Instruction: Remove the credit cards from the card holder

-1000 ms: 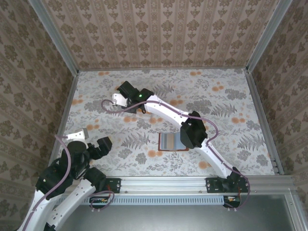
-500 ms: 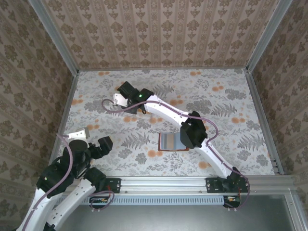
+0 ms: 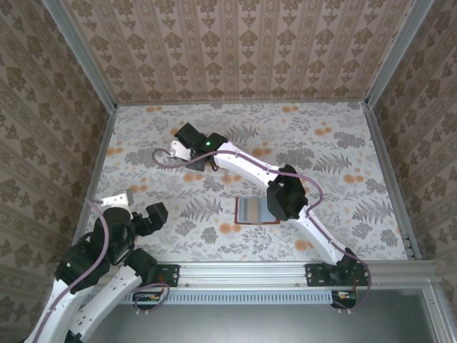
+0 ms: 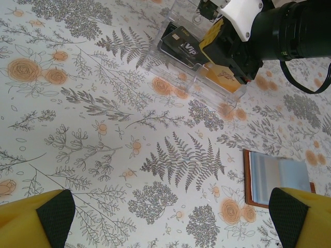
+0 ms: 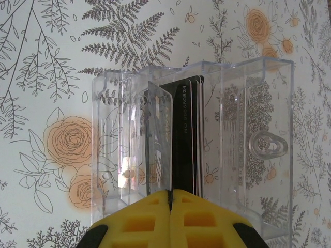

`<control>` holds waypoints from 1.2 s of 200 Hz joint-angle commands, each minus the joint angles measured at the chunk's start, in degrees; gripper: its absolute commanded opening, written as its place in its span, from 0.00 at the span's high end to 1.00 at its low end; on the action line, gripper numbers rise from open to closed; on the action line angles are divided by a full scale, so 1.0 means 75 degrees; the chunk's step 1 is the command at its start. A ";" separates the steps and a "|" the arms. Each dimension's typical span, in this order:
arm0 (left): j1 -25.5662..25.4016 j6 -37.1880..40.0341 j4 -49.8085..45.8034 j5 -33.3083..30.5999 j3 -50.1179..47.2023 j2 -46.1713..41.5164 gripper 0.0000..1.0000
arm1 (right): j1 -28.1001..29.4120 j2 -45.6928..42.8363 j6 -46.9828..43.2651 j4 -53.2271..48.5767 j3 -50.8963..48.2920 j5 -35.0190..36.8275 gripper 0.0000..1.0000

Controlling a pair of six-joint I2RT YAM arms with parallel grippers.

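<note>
Status: right end effector (image 5: 169,199) is clenched, tips at the near wall of the clear oblong plastic box (image 5: 258,103). Thin flat plastic credit cards (image 5: 189,134), the dark grey ones on edge, sit inside that box. A pale see-through panel (image 5: 158,139) rises straight from the seam betw. the tips. Can't tell if it's a gripped card or a box divider.

The left end effector (image 3: 134,206) is released, spread wide, holding nothing, well apart from the box on the arm-base side. The reddish-brown leather card holder (image 3: 250,211) w/ blue-grey lining lies open flat on the floral-print table (image 3: 335,143). It's also well apart from the box, toward the bases. Can't tell if any card is left in it.

Risks (my guess):
- The box looks light & unanchored. A pull-away w/ tips snagged on wall or panel could drag or tip it & spill cards.
- If the panel is a card, letting go at a tilt could leave it leaning over the rim.
- The right elbow (image 3: 285,196) hangs over the holder's side away from the box. A low sweep back could shove it.

Views:
- Right wrist gives the card edges, a printed no. on one dark card & the shut seam, all too small to read from above.
- Left wrist gives card faces: an orange-tan card (image 4: 225,76) & "VIP" on a dark one.
- Top gives the overall layout, incl. the elbow over the holder.
</note>
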 commanded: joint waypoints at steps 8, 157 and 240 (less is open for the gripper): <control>0.0057 -0.0105 -0.0106 0.0027 -0.0035 -0.0207 0.00 | -0.0018 0.0178 0.0206 0.0063 0.0146 0.0256 1.00; 0.0057 -0.0116 -0.0071 0.0126 -0.0139 -0.0243 0.00 | -0.0166 0.0403 0.0783 0.0154 0.0367 0.0392 0.95; 0.0066 -0.0117 -0.0059 0.0121 -0.0151 -0.0290 0.00 | -0.0149 0.0446 0.0948 0.0382 0.0336 0.0301 0.68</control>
